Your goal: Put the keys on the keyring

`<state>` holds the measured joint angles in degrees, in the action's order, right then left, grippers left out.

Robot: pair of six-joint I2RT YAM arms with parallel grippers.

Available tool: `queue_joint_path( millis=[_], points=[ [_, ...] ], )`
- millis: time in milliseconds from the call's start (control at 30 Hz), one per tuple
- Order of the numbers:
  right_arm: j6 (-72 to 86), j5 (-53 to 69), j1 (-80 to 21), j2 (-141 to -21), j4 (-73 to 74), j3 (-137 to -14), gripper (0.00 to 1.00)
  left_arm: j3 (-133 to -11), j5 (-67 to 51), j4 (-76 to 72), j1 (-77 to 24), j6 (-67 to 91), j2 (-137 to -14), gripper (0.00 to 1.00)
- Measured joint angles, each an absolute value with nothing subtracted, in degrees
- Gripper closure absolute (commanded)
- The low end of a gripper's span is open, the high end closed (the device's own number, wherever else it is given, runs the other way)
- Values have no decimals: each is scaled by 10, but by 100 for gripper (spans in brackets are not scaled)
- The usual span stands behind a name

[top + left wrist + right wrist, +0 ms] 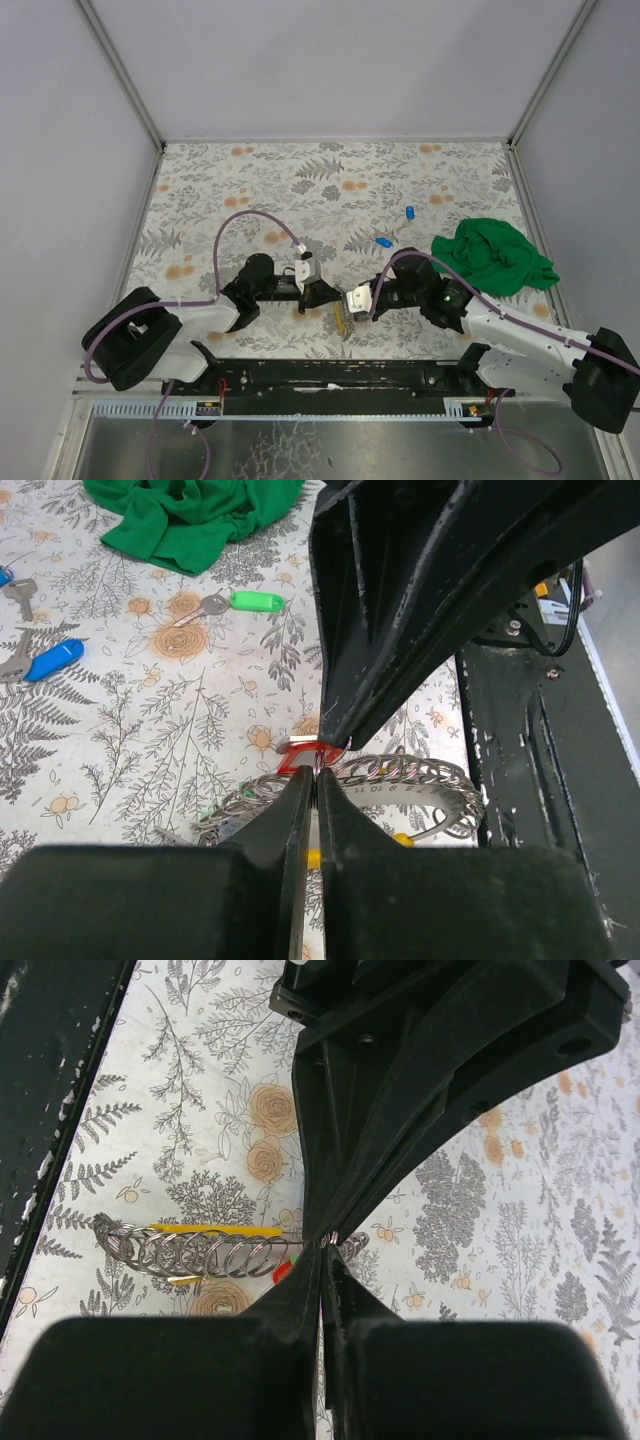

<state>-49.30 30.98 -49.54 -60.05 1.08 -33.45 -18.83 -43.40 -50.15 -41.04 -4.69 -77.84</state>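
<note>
- At the near edge of the floral table (pixel 300 180), between the two arm bases, both grippers meet tip to tip at the keyring (pixel 405 780).
- Keyring: a silvery coiled ring with a yellow tag (pixel 215 1229) and a red tag (pixel 300 757) on it. It looks raised slightly off the table, hanging at the fingertips.
- Right gripper (pixel 322 1252): jaws fully together, nipping the ring's wire at one end. Probably the holder, steadying the ring for the other arm.
- Left gripper (pixel 313 780): jaws also pressed tight, tips right at the wire beside the red tag. I can't tell whether it pinches the wire or the tag.
- My guess is the opposed pinch is there to pry the coil apart or work that tag along it.
- Loose keys: the green-tagged key (pixel 245 602) and blue-tagged key (pixel 50 660) lie flat, well apart from the ring. The second blue-tagged key (pixel 408 211) is farther out. None is on the ring yet.
- Green cloth (pixel 495 255): bunched at the right side, near the keys, touching none that I can see.
</note>
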Motion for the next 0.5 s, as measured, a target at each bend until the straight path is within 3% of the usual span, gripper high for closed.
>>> queue_joint_path(
  millis=[500],
  points=[
    [-429,296,-496,-569,-158,-239,100,-154,-367,-542,-401,72,-744,100]
  ],
)
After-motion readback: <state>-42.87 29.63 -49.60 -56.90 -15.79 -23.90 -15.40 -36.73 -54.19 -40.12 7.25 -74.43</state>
